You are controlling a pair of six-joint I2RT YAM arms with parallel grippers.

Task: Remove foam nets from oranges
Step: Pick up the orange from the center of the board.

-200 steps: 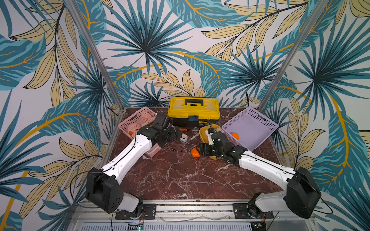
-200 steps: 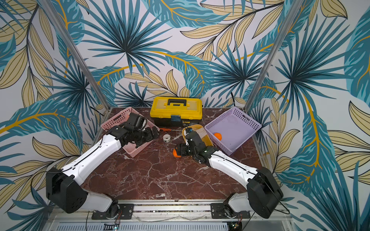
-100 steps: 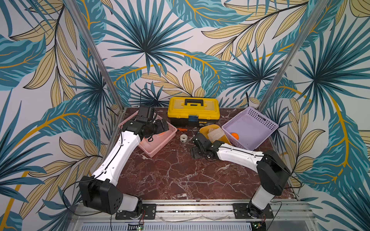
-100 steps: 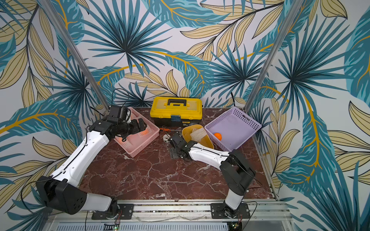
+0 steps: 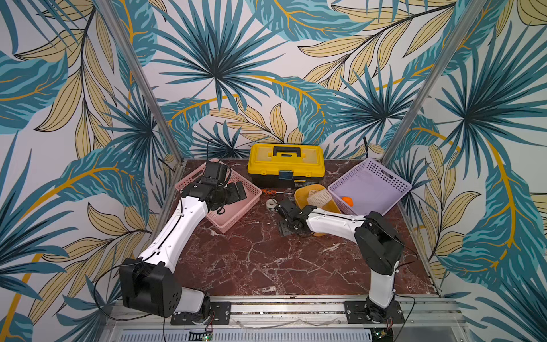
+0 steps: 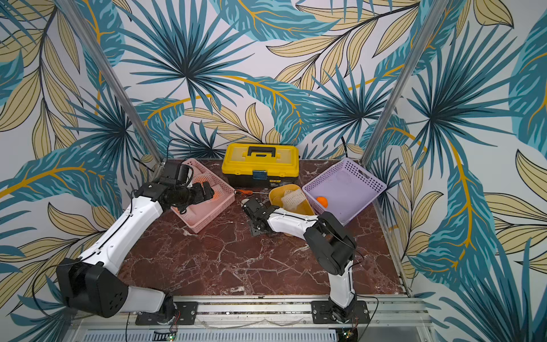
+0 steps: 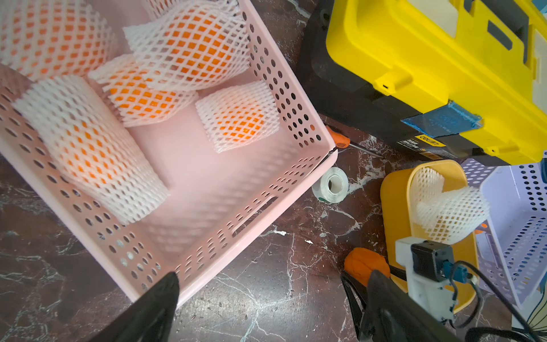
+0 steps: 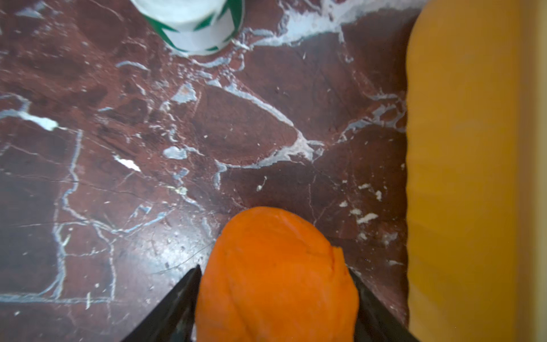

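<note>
Several oranges wrapped in white foam nets point(image 7: 189, 44) point(image 7: 236, 118) point(image 7: 88, 142) lie in the pink basket point(image 5: 233, 219). My left gripper point(image 7: 275, 278) hovers open over the basket's near corner, also seen from above point(image 5: 236, 192) point(image 6: 207, 191). My right gripper point(image 8: 273, 270) is down at the table, closing on a bare orange point(image 8: 275, 266) point(image 7: 365, 265), which both fingers touch. In both top views the gripper point(image 5: 282, 205) point(image 6: 251, 207) hides that fruit. An empty foam net point(image 5: 318, 197) point(image 7: 444, 213) lies in the yellow bin point(image 5: 299, 195). Another bare orange point(image 5: 347, 200) point(image 6: 322, 201) rests in the purple basket point(image 5: 384, 174).
A yellow toolbox point(image 5: 285, 165) stands at the back middle. A tape roll point(image 5: 270, 204) point(image 8: 192, 23) sits just ahead of the right gripper, and an orange-handled screwdriver point(image 7: 340, 140) lies by the toolbox. The yellow bin's wall point(image 8: 473, 177) is close beside the right gripper's orange.
My left arm shifted slightly over the pink basket. My right arm folded its elbow, and its jaws narrowed onto the bare orange.
</note>
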